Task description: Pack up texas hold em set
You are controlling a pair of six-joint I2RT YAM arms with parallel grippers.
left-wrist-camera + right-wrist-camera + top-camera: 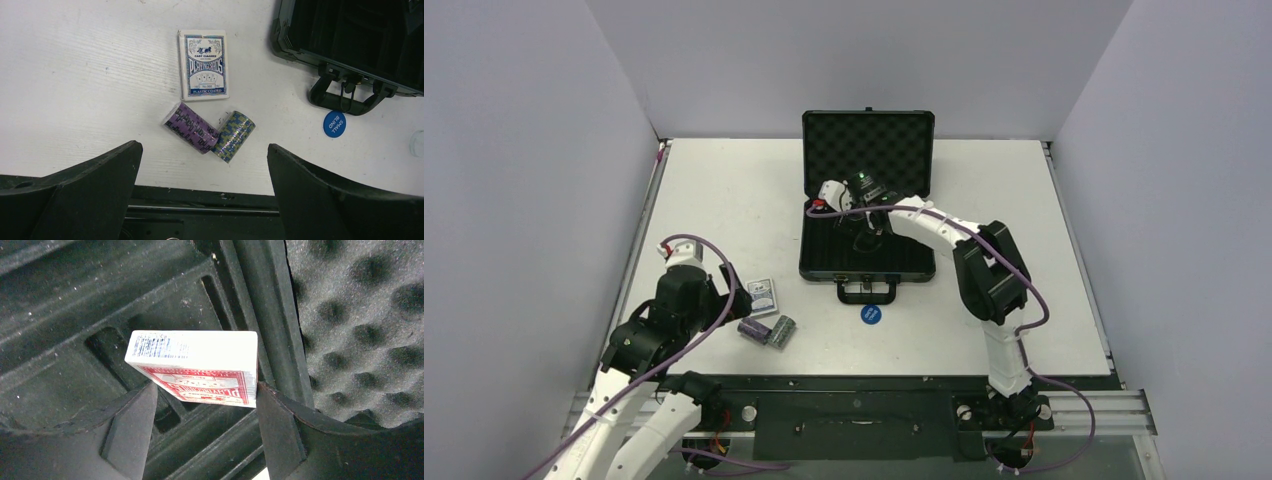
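Note:
The black case (869, 268) lies open at mid-table with its foam-lined lid (869, 140) upright. My right gripper (839, 200) reaches into its back left part. In the right wrist view this gripper (205, 387) is shut on the red card deck (195, 365), which hangs tilted at the fingertips over the ribbed tray (75, 315). The blue card deck (202, 64), the purple chip stack (192, 127) and the green chip stack (235, 136) lie on the table ahead of my open, empty left gripper (201, 145). A blue disc (333, 123) lies by the case handle (345, 95).
A clear disc (417, 143) shows at the right edge of the left wrist view. Grey walls enclose the white table (724, 200) on three sides. A black rail (854, 400) with the arm bases runs along the near edge.

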